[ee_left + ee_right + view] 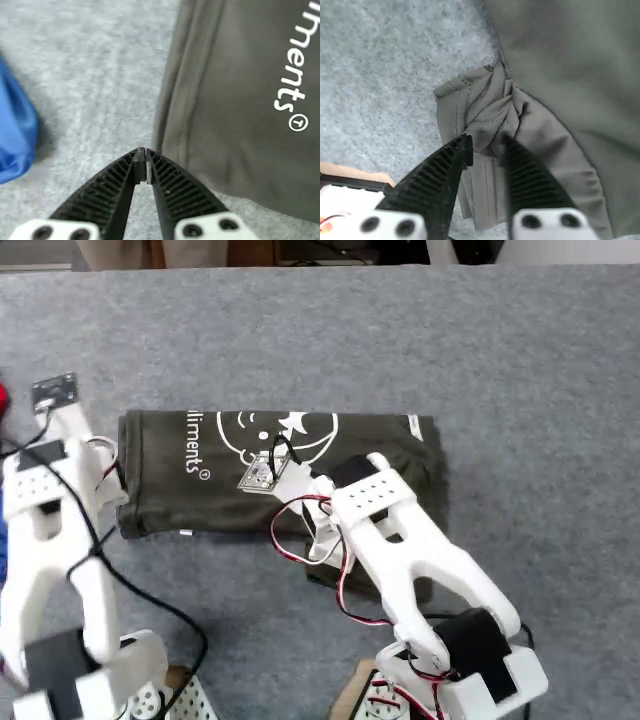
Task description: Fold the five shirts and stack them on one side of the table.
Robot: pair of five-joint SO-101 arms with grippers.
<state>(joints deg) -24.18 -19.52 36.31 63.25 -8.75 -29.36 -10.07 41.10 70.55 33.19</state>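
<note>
A dark olive shirt (230,475) with white print lies partly folded in the middle of the grey table (520,360). My left gripper (141,167) is shut with nothing in it, its tips low over the table just beside the shirt's (240,100) left hem. In the high view that gripper (118,485) sits at the shirt's left edge. My right gripper (487,150) is at the shirt's near edge, closing on a bunched fold of the sleeve (470,115), which sticks out from the shirt's body (560,60). From above, the right arm (400,540) covers that spot.
A blue cloth (12,135) lies to the left of the left gripper, at the table's left edge (2,540). A bit of red (2,398) shows there too. Open grey table lies to the right of and behind the shirt.
</note>
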